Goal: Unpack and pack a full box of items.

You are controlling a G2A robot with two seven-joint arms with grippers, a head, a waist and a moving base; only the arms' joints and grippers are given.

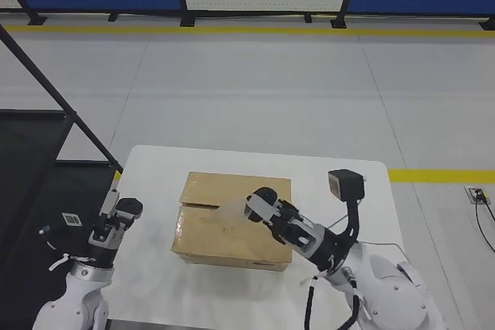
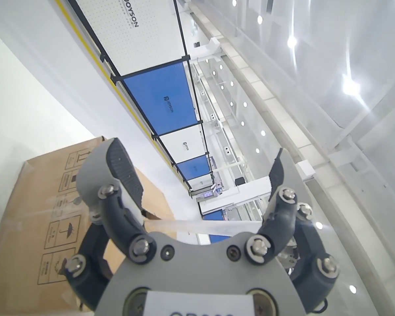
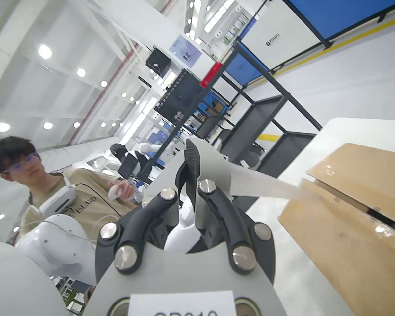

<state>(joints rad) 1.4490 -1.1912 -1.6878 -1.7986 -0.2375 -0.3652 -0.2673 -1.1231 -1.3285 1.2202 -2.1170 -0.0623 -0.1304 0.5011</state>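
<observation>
Box (image 1: 231,227) of brown cardboard sits mid-surface (image 1: 157,181). The right tool (image 3: 192,157) is clenched on a strip of clear tape (image 3: 266,187) (its far end stuck to the box top). The left tool (image 2: 197,166) hangs released beside the box.

The white surface (image 1: 148,214) in front of me takes up the lower middle of the top view and has rounded corners. One brown cardboard box (image 1: 219,235) sits directly on it, near its middle. The box's top flaps are folded down, with a thin dark gap along one seam. Bare white surface shows around the box.
</observation>
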